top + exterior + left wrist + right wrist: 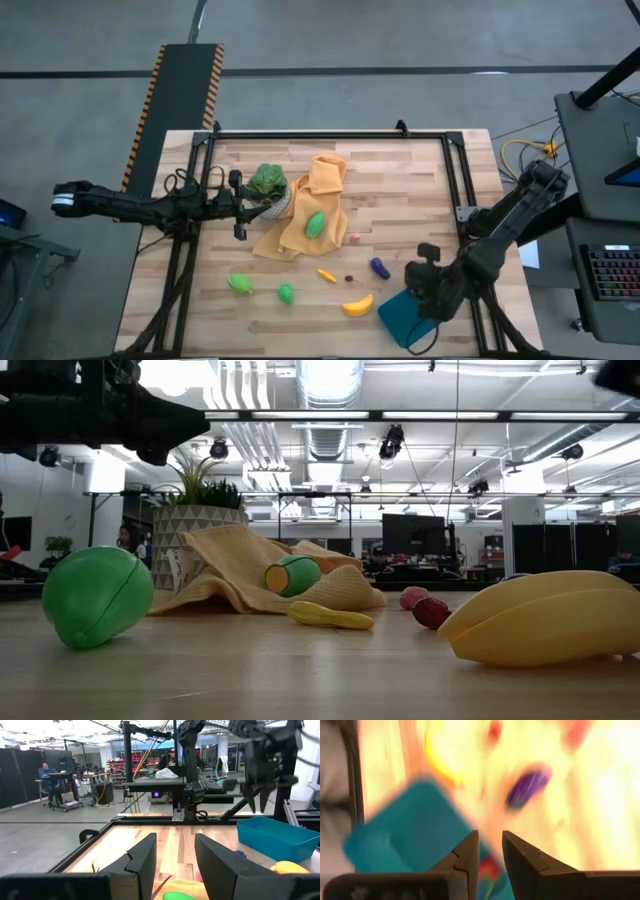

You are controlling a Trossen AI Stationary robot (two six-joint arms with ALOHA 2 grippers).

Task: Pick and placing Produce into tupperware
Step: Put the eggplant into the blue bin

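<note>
Spanning pale wood planks, table (400, 200), black frame rail (330, 135), grey floor (400, 35)

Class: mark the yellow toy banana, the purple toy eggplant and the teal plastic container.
yellow toy banana (358, 306): high view, middle of its curve.
purple toy eggplant (380, 268): high view, centre of its body.
teal plastic container (403, 318): high view, its visible floor.

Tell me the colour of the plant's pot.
White with grey triangles on the pot; low view shows it best.

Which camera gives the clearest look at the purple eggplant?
The high view: the eggplant lies whole on the table beside the tupperware. The right wrist view shows it blurred; the left wrist view shows only a sliver; the low view hides it.
</note>
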